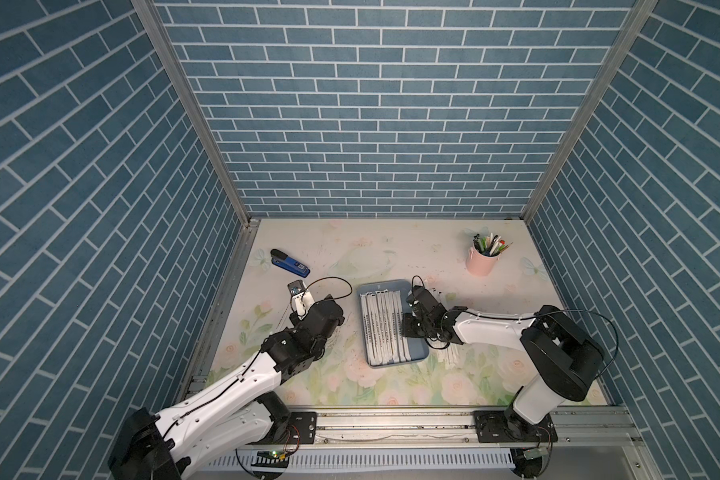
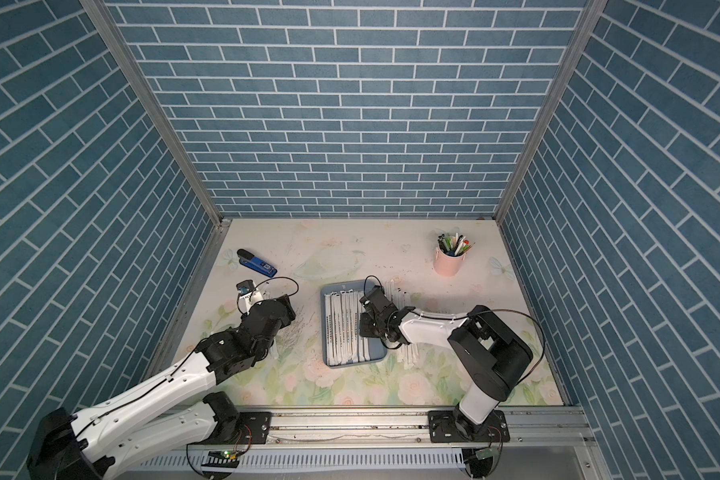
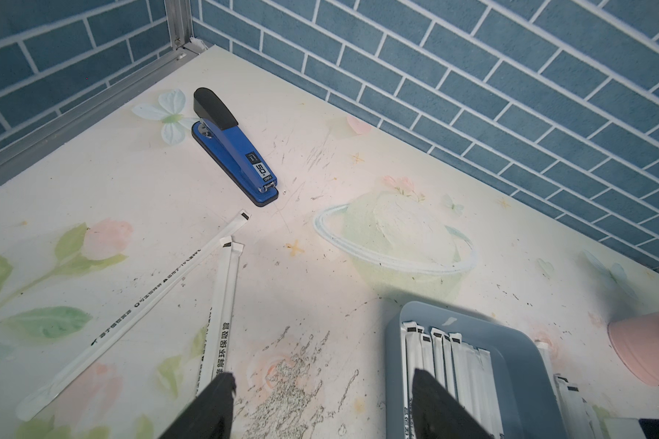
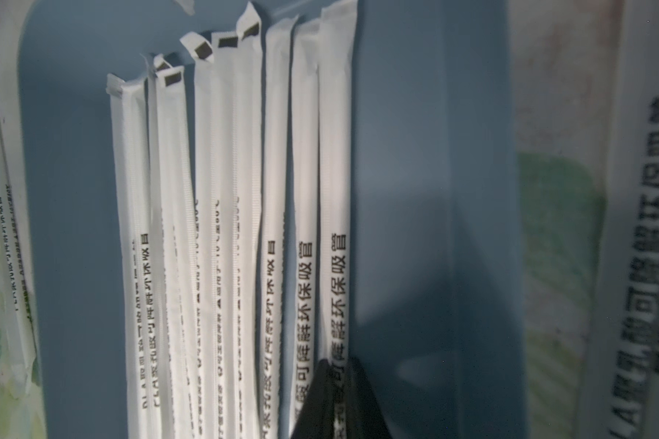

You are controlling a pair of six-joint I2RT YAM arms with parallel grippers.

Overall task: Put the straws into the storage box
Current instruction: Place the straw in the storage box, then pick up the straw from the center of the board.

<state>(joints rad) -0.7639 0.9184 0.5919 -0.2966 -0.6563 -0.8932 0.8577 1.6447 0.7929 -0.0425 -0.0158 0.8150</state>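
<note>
The blue-grey storage box (image 1: 385, 282) lies mid-table with several white-wrapped straws (image 1: 381, 328) side by side in it. My right gripper (image 4: 339, 365) is down in the box on its right-hand side. Its jaws are pressed to one straw (image 4: 333, 228), the outermost of the row, which lies along the box floor (image 4: 404, 190). My left gripper (image 3: 322, 380) hangs open over bare table left of the box (image 3: 392, 342), with nothing between its fingers. Loose straws (image 3: 130, 323) lie on the table beside it, and more loose straws (image 1: 449, 357) lie right of the box.
A blue-and-black stapler (image 1: 289, 262) lies at the back left. A pink cup (image 1: 482, 259) of pens stands at the back right. Brick-patterned walls close the table on three sides, and a metal rail runs along the front.
</note>
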